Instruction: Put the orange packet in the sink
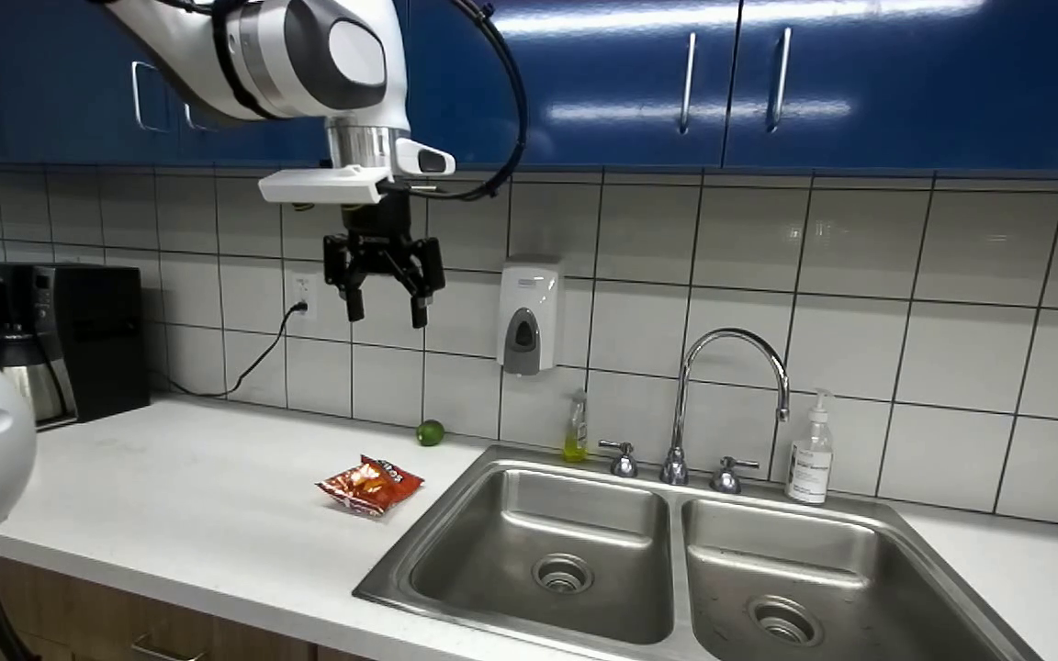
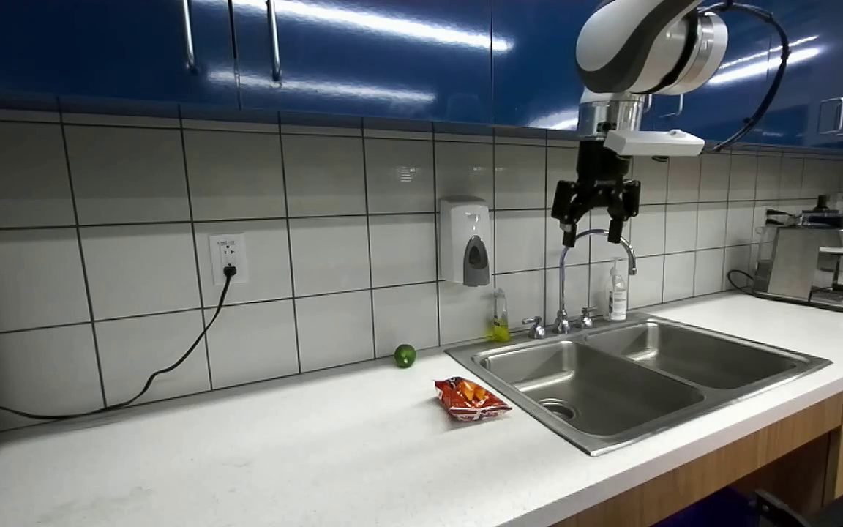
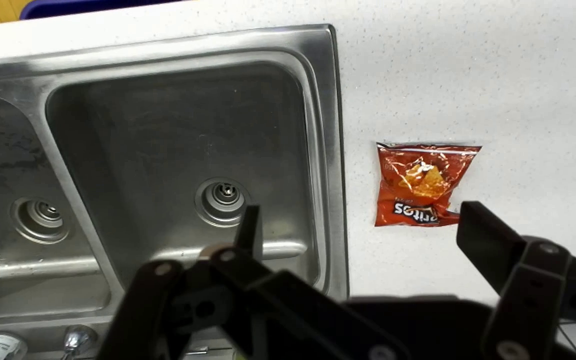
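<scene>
The orange packet (image 1: 371, 487) is a crinkled orange-red snack bag. It lies flat on the white counter beside the sink in both exterior views (image 2: 469, 401) and in the wrist view (image 3: 413, 187). The sink basin (image 1: 492, 578) nearest the packet is bare steel with a round drain. It also shows in an exterior view (image 2: 626, 402) and in the wrist view (image 3: 168, 130). My gripper (image 1: 388, 310) is open and empty, pointing down high above the counter, also seen in an exterior view (image 2: 592, 234). In the wrist view its fingers (image 3: 360, 220) are wide apart, and the right fingertip overlaps the packet's corner.
A green lime (image 1: 430, 432) sits by the tiled wall behind the packet. A tall faucet (image 1: 680, 404), a yellow soap bottle (image 1: 576, 427) and a pump bottle (image 1: 810, 459) stand behind the basins. A wall dispenser (image 1: 529, 317) and blue cabinets (image 1: 602, 92) are near the arm.
</scene>
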{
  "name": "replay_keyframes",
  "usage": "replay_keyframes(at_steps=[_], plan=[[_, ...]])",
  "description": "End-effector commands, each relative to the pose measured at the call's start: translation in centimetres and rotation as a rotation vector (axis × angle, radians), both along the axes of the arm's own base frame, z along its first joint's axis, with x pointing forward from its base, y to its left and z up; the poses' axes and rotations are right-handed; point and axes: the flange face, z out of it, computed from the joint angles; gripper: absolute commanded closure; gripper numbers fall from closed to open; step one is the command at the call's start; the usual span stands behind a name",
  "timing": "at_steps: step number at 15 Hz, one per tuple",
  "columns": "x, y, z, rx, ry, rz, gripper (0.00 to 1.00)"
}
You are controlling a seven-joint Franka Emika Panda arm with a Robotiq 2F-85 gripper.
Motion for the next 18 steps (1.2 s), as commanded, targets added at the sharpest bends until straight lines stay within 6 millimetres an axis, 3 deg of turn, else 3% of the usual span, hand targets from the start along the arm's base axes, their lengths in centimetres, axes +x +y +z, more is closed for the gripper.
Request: replay_keyframes(at_steps=[1, 10, 18], plan=[[-0.4, 2.2, -1.0, -0.022, 0.034, 0.093, 0.0], [1.2, 7.5, -5.2, -0.033, 0.093, 0.255, 0.0], [4.0, 8.9, -10.7, -0.032, 0.106, 0.272, 0.0]])
